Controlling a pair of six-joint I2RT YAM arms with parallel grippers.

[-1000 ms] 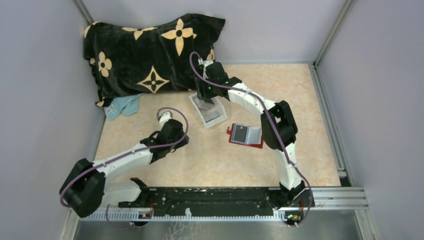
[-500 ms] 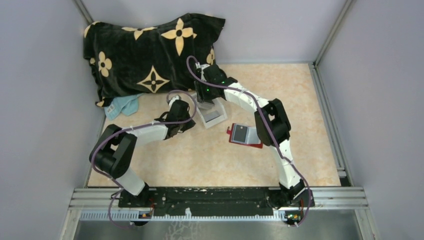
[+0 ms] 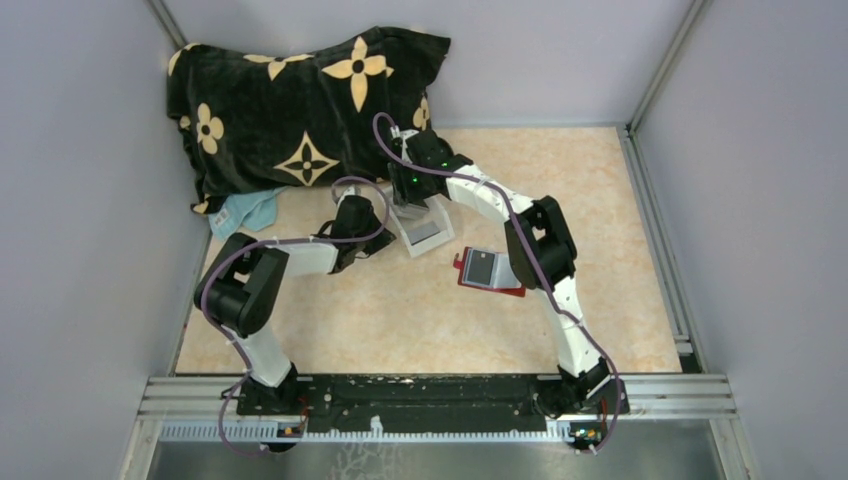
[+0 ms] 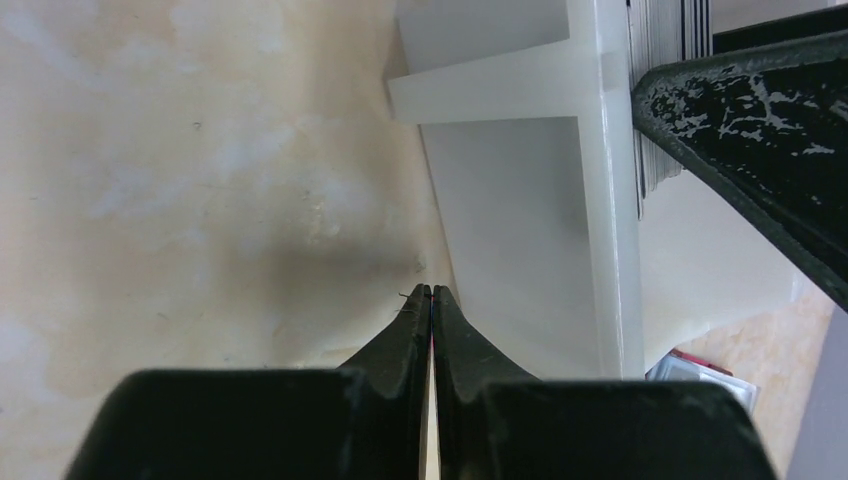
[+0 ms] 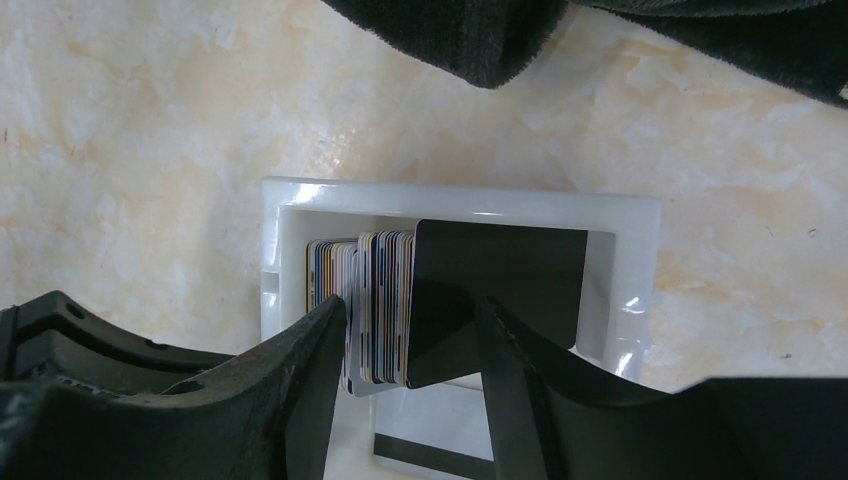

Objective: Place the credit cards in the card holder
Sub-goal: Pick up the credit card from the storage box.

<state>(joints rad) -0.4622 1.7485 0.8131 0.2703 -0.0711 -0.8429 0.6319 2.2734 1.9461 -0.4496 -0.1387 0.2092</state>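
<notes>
Now the right tool, jaws spread, straddles upright credit cards in a white tray; left tool, clenched empty, sits beside the tray wall. Best pinch one card, lift straight; card holder lies nearby.

White links, black joints, looping purple cables; the right claw looks scuffed black, perhaps worn paint.

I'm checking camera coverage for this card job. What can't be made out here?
- Top view: the right arm covers the card holder's right side and the white tray's far end.
- Right wrist view: credit cards packed edge-on, too tight to count.
- Left wrist view: the white tray hides most of the card holder.
</notes>
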